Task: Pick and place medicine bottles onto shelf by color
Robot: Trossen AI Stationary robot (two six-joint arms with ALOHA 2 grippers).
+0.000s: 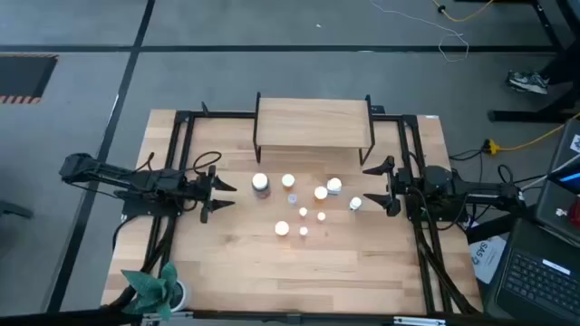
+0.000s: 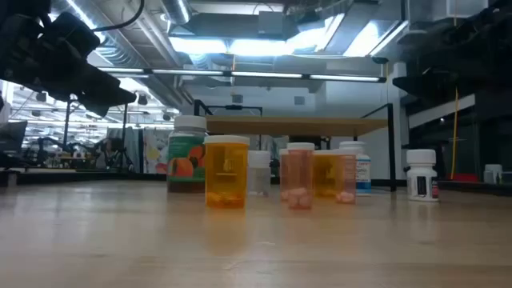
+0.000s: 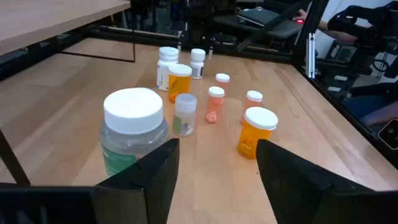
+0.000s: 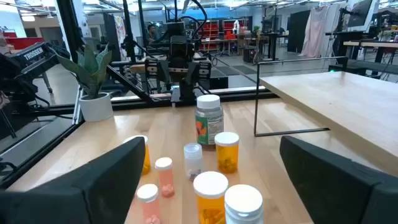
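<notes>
Several medicine bottles with white caps stand upright on their bases on the wooden table, in a cluster in front of the shelf (image 1: 313, 122). A big green one (image 1: 261, 184) is at the cluster's left, orange ones (image 1: 321, 193) are in the middle, and a small white one (image 1: 355, 204) is at its right. My left gripper (image 1: 222, 195) hovers open just left of the green bottle (image 3: 134, 134), touching nothing. My right gripper (image 1: 376, 186) hovers open, fingers wide, just right of the cluster; the white bottle (image 4: 242, 202) and an orange one (image 4: 210, 196) stand close before it.
The shelf, a light-wood board on thin black legs, stands at the table's far side with its top bare. A black metal frame (image 1: 181, 145) runs along the table's left and right sides. A potted plant (image 1: 159, 288) sits at the near left corner. Bare tabletop lies near of the bottles.
</notes>
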